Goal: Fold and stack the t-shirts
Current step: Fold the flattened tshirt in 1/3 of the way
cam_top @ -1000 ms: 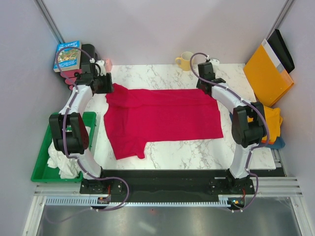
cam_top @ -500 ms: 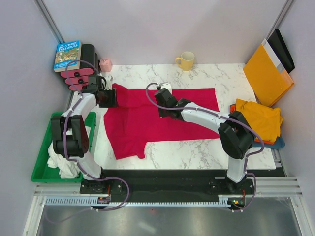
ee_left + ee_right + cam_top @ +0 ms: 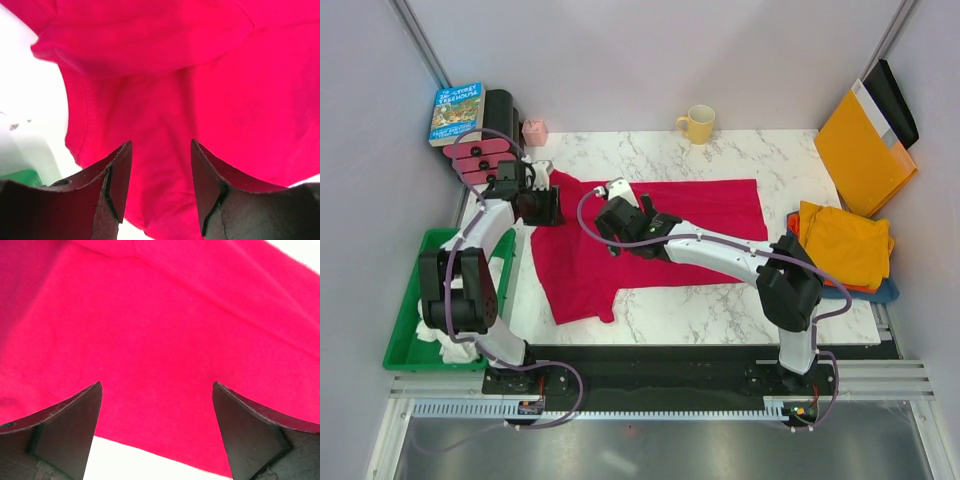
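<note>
Evidently readying a fold, left claw (image 3: 161, 145) and right claw (image 3: 156, 390) hang released above the crimson t-shirt (image 3: 710, 225), left of frame centre.

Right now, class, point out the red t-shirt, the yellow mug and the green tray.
red t-shirt (image 3: 715, 205), top view, flat far half
yellow mug (image 3: 701, 124), top view, its body
green tray (image 3: 402, 352), top view, near left rim

This is a robotics lab test cell. Plain pale partition walls (image 3: 650, 60) box in a marble-patterned table (image 3: 720, 300). A left arm (image 3: 470, 285) and right arm (image 3: 720, 255) stand on a black base plate (image 3: 660, 372) along its near edge. A yellow mug (image 3: 698, 123) sits at the far edge as a staged prop.
</note>
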`<move>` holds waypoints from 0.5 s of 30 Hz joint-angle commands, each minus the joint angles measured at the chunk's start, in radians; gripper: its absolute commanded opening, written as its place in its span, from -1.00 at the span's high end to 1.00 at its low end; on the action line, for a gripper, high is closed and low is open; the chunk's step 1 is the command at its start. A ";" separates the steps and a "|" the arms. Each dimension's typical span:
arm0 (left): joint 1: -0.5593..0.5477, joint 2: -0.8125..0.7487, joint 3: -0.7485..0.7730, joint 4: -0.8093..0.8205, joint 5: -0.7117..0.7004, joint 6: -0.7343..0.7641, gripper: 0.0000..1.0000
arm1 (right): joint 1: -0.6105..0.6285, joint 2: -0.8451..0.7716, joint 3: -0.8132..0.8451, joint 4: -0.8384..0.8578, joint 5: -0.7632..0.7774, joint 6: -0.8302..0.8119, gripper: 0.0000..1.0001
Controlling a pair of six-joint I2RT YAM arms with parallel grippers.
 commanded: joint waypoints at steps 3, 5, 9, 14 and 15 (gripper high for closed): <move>0.015 -0.143 -0.057 0.028 0.016 0.033 -0.17 | -0.007 -0.039 -0.032 0.121 0.101 -0.059 -0.96; 0.015 -0.174 -0.062 0.019 -0.005 0.060 -0.18 | 0.006 -0.025 -0.026 0.106 0.178 -0.056 -0.96; 0.025 -0.232 -0.071 0.007 -0.049 0.102 -0.20 | 0.015 -0.059 -0.035 0.081 0.246 -0.007 -0.96; 0.163 -0.264 -0.170 0.221 0.105 0.022 -0.25 | 0.021 -0.230 -0.161 0.145 0.178 0.101 -0.96; 0.215 -0.269 -0.196 0.272 0.160 0.001 -0.25 | 0.030 -0.261 -0.188 0.167 0.196 0.108 -0.96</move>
